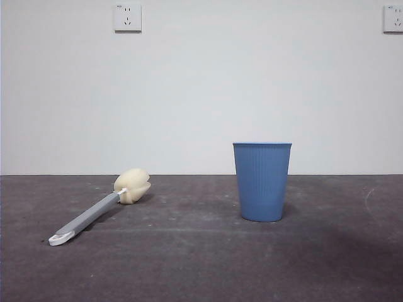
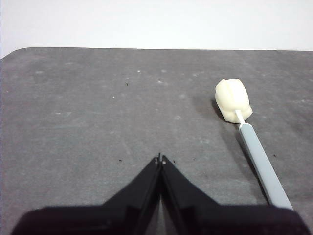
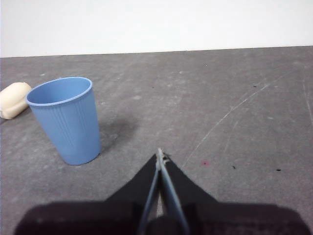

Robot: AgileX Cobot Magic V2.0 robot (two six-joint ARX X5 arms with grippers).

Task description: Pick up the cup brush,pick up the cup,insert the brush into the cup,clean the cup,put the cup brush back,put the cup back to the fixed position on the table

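Observation:
The cup brush (image 1: 101,212) lies flat on the table (image 1: 201,264) at the left, its cream sponge head (image 1: 133,185) toward the wall and its white looped end nearest the front. The blue ribbed cup (image 1: 262,181) stands upright right of centre, empty. In the left wrist view my left gripper (image 2: 160,158) is shut and holds nothing, hovering over bare table beside the cup brush (image 2: 247,132). In the right wrist view my right gripper (image 3: 159,152) is shut too, empty, a short way from the cup (image 3: 66,119). Neither arm shows in the front view.
A white wall rises behind the table's far edge, with a socket (image 1: 127,17) high on the left and another (image 1: 393,19) at the top right corner. Pale scuffs mark the dark grey surface.

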